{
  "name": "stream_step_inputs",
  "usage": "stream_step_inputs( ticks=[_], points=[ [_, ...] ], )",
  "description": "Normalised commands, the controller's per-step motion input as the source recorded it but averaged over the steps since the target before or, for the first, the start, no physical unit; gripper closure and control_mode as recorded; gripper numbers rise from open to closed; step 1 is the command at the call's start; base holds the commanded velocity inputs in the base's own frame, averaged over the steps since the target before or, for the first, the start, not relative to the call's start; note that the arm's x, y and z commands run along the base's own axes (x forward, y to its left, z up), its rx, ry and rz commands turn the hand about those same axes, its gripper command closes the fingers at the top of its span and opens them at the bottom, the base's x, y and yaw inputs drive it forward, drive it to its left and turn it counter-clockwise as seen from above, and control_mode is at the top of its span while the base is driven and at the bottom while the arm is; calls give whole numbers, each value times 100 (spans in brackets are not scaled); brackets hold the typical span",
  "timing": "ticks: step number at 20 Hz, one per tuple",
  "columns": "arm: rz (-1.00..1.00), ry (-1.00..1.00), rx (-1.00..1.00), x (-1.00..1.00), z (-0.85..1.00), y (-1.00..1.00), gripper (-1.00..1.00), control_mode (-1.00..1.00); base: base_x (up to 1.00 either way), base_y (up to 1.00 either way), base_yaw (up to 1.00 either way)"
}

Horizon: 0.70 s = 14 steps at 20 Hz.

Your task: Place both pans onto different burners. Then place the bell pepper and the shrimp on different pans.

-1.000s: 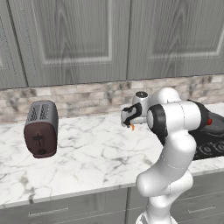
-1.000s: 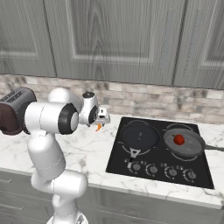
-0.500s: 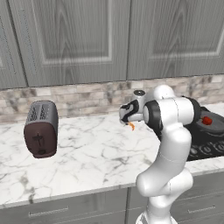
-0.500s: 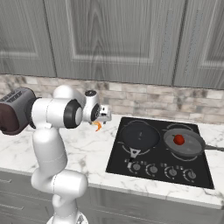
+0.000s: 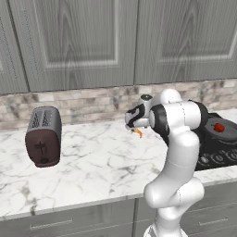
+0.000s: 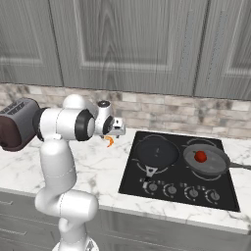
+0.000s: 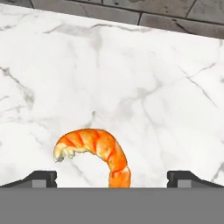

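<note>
While I watched the hand view, the shrimp (image 7: 97,153) lay on the marble desk (image 7: 131,78) between the two fingertips (image 7: 41,178), nearer the left one and touched by neither. My end effector (image 6: 119,128) hung just over it, jaws spread wide and holding nothing. I counted one shrimp, one bell pepper (image 6: 200,156) and two pans. The bell pepper sat in the grey pan (image 6: 208,160) on the cooktop (image 6: 181,171); the black pan (image 6: 157,151) beside it held nothing. One toaster (image 5: 43,136) stood well apart.
</note>
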Motion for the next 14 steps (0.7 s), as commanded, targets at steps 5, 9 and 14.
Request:
stream_step_inputs(
  ticks=[5, 9, 14],
  points=[
    [0, 1, 3, 0, -13, 0, -100, -100, 0, 0, 0],
    [0, 0, 3, 1, -12, 0, -100, -100, 0, 0, 0],
    [0, 0, 2, 5, -13, 0, -100, -100, 0, 0, 0]
  ],
)
